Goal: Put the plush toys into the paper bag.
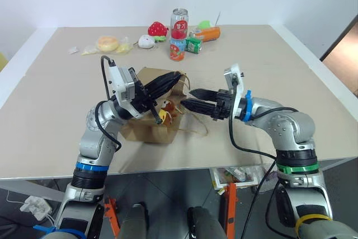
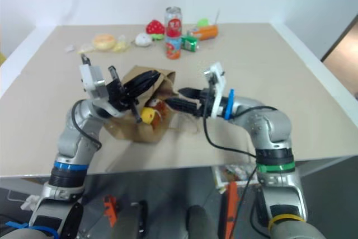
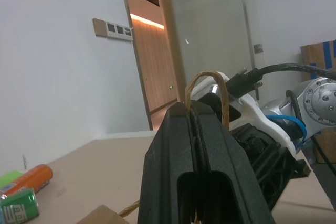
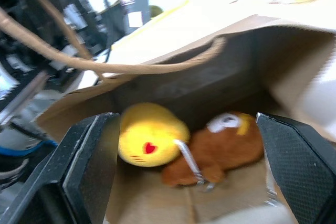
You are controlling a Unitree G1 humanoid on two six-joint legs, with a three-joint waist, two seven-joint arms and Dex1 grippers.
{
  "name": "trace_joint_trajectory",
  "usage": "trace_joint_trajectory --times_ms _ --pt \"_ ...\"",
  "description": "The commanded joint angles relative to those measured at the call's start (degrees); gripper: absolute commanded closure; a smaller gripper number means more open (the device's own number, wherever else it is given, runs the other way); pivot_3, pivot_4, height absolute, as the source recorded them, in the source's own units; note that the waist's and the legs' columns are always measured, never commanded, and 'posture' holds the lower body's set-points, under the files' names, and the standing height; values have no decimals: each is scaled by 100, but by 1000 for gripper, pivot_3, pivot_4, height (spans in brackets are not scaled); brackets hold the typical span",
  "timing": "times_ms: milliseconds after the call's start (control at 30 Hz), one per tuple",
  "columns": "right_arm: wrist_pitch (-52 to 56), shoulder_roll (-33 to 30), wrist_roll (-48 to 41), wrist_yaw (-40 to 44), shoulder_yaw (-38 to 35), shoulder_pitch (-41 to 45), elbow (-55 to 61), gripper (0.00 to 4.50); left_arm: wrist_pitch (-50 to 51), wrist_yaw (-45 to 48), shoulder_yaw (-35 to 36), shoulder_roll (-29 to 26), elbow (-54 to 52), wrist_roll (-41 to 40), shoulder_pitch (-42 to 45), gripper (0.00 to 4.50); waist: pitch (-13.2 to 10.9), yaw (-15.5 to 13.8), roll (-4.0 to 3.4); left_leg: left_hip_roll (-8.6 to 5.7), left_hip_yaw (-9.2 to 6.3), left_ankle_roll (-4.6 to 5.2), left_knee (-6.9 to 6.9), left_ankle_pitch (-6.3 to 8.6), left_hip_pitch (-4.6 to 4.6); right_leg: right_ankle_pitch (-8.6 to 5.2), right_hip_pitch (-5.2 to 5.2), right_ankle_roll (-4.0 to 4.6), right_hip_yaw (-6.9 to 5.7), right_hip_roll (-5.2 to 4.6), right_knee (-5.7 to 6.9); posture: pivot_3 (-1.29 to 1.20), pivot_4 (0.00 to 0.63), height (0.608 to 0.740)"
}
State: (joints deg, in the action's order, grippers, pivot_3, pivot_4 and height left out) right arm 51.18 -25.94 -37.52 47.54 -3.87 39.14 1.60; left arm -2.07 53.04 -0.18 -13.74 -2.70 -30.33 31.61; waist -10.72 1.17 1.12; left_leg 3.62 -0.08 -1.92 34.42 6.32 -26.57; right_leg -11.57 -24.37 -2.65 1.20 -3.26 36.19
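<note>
- Two plush toys lie inside the paper bag (image 1: 148,130): a brown monkey (image 4: 220,148) and, touching it, an egg-shaped toy whose yellow end (image 4: 149,141) faces the mouth.
- That bag lies on its side on the desk (image 1: 279,71), toward the near edge at about 7 o'clock from the desk's middle, with its mouth turned toward the robot's right.
- From the head views, the toys peek out at the mouth, the yellow end just beside the brown one.
- Left fingers (image 1: 165,85) are clenched on a twisted paper-rope handle (image 3: 207,95) of the bag; the rope loops out over their tips and the upper lip of the bag is lifted.
- Right fingers (image 1: 196,100) are released, spread wide with nothing between them, pointing level at the bag's mouth from its 3 o'clock side and just clear of it.
- Another length of rope handle (image 4: 105,61) runs across in front of the bag's mouth in the right wrist view.
- At the far side of the desk, near 12 o'clock, stand a tall can (image 1: 179,23) and a shorter printed can (image 1: 177,50) in front of it.
- Beside them at 1 o'clock lie a small green can (image 1: 193,45) and an orange bottle (image 1: 208,33).
- Toward 11 o'clock sit a red strawberry toy (image 1: 158,28), a small white round toy (image 1: 146,41) and a round bun-like item in clear wrap (image 1: 107,43).
</note>
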Motion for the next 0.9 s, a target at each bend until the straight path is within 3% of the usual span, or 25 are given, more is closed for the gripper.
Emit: trace_joint_trajectory --times_ms 33,367,667,733,900 --pt "-569 -495 802 -381 48 -183 -52 31 -17 -21 96 6 -79 -92 131 4500 0 0 0 0 0 0 0 0 0 0 0 0 0 0 0 0 150 740" --pt "-668 -456 1572 -500 1073 -568 6 31 -1 -28 99 45 -77 -106 147 4500 0 18 0 0 1 1 -1 0 2 0 -4 0 1 1 0 0 150 740" --pt "-939 -265 2081 -601 1391 -323 -404 31 -6 -62 119 39 -145 -91 88 4500 -1 4 0 -1 1 0 6 0 1 1 2 -2 1 -1 -1 0 150 740" --pt "-1023 -240 2225 -692 1391 -231 -582 790 -8 -73 118 37 -166 -86 72 4500 -1 4 0 -1 1 0 5 0 2 1 2 -2 1 -1 0 0 150 740" --pt "-1086 -309 2306 -546 1351 -125 -592 3178 2 -91 115 27 -211 -88 32 4500 -1 4 0 -1 1 0 3 0 2 1 1 -2 1 0 -1 0 150 740"
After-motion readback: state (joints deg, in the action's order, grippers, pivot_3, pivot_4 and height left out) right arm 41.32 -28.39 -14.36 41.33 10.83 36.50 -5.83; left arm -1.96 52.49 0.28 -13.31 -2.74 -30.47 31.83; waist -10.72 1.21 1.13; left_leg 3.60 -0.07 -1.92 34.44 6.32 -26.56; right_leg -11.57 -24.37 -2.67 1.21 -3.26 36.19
